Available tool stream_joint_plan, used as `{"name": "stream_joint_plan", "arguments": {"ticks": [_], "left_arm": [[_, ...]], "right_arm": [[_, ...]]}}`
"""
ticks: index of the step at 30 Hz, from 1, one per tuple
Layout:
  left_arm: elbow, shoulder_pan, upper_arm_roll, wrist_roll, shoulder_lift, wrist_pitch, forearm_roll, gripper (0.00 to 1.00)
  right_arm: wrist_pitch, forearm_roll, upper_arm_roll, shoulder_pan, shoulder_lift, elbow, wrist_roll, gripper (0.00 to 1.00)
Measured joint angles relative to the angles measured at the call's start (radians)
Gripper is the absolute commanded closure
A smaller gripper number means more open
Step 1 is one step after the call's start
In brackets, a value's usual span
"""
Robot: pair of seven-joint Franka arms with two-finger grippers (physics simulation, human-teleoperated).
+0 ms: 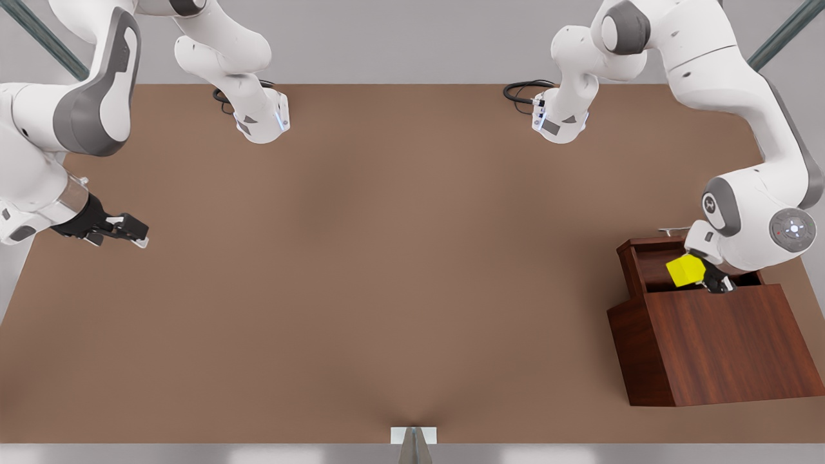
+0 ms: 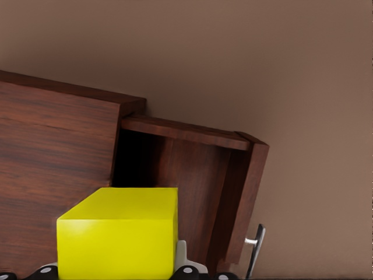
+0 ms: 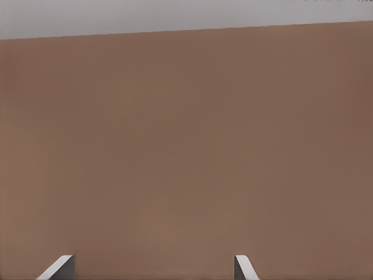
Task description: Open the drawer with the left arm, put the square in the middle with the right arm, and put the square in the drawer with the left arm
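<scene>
My left claw [image 1: 709, 278] held the yellow block [image 1: 684, 270] tight over the open drawer [image 1: 635, 254]. My right claw [image 1: 132, 233] waited wide open above the table [image 1: 387, 258].

yellow square [image 2: 116, 239] sat gripped in the left gripper [image 2: 116, 273], just above the open drawer [image 2: 192, 175]; silver handle [image 2: 254, 251] beside it.

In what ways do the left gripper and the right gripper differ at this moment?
The left gripper is shut on the square, above the open drawer; the right gripper holds nothing and its fingers stand open. The left gripper is at the cabinet on the front view's right; the right gripper waits over bare table on its left. Both are black, on white arms.
</scene>
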Motion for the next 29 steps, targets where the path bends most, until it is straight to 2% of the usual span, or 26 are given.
{"name": "stream_joint_plan", "arguments": {"ticks": [6, 7, 12, 14, 16, 17, 19, 20, 21, 22, 23, 26, 29], "left_arm": [[-0.045, 0.02, 0.004, 0.056, 0.021, 0.026, -0.004, 0.24], [-0.045, 0.021, 0.009, 0.06, 0.022, 0.028, -0.004, 0.0], [-0.041, 0.02, 0.02, 0.065, 0.023, 0.022, -0.004, 0.0], [-0.019, 0.019, 0.02, -0.067, 0.022, 0.017, -0.004, 0.0], [0.157, 0.005, -0.002, -0.37, 0.035, -0.156, -0.005, 0.0], [0.224, 0.005, -0.033, -0.59, 0.035, -0.217, -0.006, 0.0], [0.306, 0.008, -0.147, -1.082, 0.022, -0.219, -0.007, 0.0], [0.312, 0.036, -0.26, -1.302, 0.002, -0.209, -0.007, 0.0], [0.317, 0.167, -0.464, -1.511, -0.03, -0.168, -0.003, 0.0], [0.306, 0.234, -0.595, -1.654, -0.075, -0.098, 0.008, 0.0], [0.301, 0.276, -0.667, -1.688, -0.099, -0.089, 0.019, 0.0], [0.114, 0.282, -0.68, -1.679, -0.208, 0.038, 0.048, 0.0], [0.099, 0.283, -0.681, -1.682, -0.221, 0.036, 0.069, 0.0]], "right_arm": [[0.0, 0.001, -0.002, -0.006, 0.0, 0.0, 0.0, 0.0], [0.0, 0.0, 0.0, -0.005, 0.0, 0.0, 0.0, 0.0], [-0.001, 0.0, 0.0, -0.005, -0.002, 0.0, 0.0, 0.0], [0.0, 0.0, 0.0, -0.006, -0.002, 0.001, 0.0, 0.0], [0.0, 0.0, -0.001, -0.005, 0.0, 0.0, 0.0, 0.0], [0.0, 0.0, -0.001, -0.006, 0.0, 0.0, 0.0, 0.0], [0.0, 0.0, 0.0, -0.003, 0.0, 0.0, 0.0, 0.0], [0.0, 0.0, 0.0, -0.004, 0.0, 0.001, 0.0, 0.0], [0.0, 0.0, 0.0, -0.005, 0.0, 0.001, 0.0, 0.0], [0.0, 0.0, 0.0, -0.006, 0.001, 0.0, 0.0, 0.0], [0.0, 0.0, 0.0, -0.005, 0.001, 0.0, 0.0, 0.0], [0.002, 0.0, 0.0, -0.005, 0.001, 0.0, 0.0, 0.0], [0.0, 0.0, 0.0, -0.004, 0.001, 0.0, 0.0, 0.0]]}}
